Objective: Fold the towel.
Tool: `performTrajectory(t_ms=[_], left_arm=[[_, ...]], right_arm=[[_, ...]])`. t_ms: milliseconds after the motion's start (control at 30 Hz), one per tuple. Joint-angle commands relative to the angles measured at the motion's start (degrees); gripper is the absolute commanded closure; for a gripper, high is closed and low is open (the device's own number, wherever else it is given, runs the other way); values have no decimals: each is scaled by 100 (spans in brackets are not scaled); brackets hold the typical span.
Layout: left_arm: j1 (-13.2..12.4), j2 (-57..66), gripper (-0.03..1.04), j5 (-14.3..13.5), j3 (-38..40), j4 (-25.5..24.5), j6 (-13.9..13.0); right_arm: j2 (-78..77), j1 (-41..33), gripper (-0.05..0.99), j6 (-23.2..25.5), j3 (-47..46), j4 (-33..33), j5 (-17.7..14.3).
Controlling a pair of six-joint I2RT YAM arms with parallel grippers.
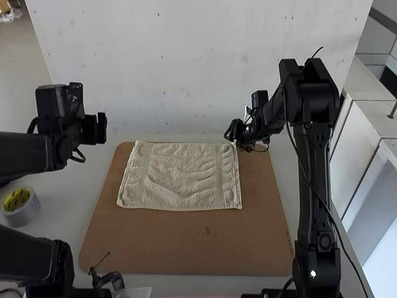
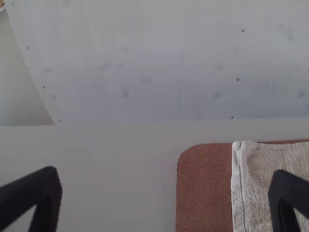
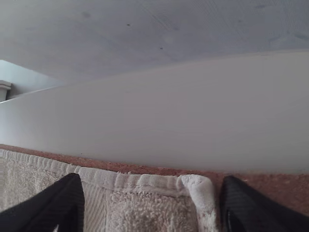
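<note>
Broad open stretch of brown board (image 1: 186, 248) along its near edge, towel (image 1: 180, 177) spread and rippled toward the far edge, left tool (image 1: 99, 128) off the far left corner, fingers wide apart, right tool (image 1: 232, 131) by the towel's far right corner, fingers apart

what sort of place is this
Probably a robot lab or test bench: a left arm and a right arm stand at a table, with a towel spread on a brown board.
</note>
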State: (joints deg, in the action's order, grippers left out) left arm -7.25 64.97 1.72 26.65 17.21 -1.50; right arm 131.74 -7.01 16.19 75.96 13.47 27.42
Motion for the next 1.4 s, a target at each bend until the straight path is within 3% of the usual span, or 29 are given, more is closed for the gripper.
performTrajectory(t_ms=[0,533,733,800,967,1133,1200,1367], left_arm=[[-58,42,6,22,15,54,0],[-119,112,6,31,-2,72,9],[-119,112,6,66,-2,72,27],[-119,112,6,66,-20,72,35],[-119,60,6,110,-38,72,53],[-119,95,6,110,-46,177,53],[-128,279,6,92,-55,415,62],[-49,1026,9,75,-2,1232,71]], right_arm=[[97,-64,43,254,76,59,264],[-158,6,43,298,-152,-47,405],[-184,24,44,-28,-38,-372,185],[-158,33,60,-89,-3,-354,158],[-123,85,79,-265,94,-346,158],[-114,85,82,-300,138,-398,150],[-114,94,91,-309,156,-389,150],[-140,200,91,-318,147,-407,158]])
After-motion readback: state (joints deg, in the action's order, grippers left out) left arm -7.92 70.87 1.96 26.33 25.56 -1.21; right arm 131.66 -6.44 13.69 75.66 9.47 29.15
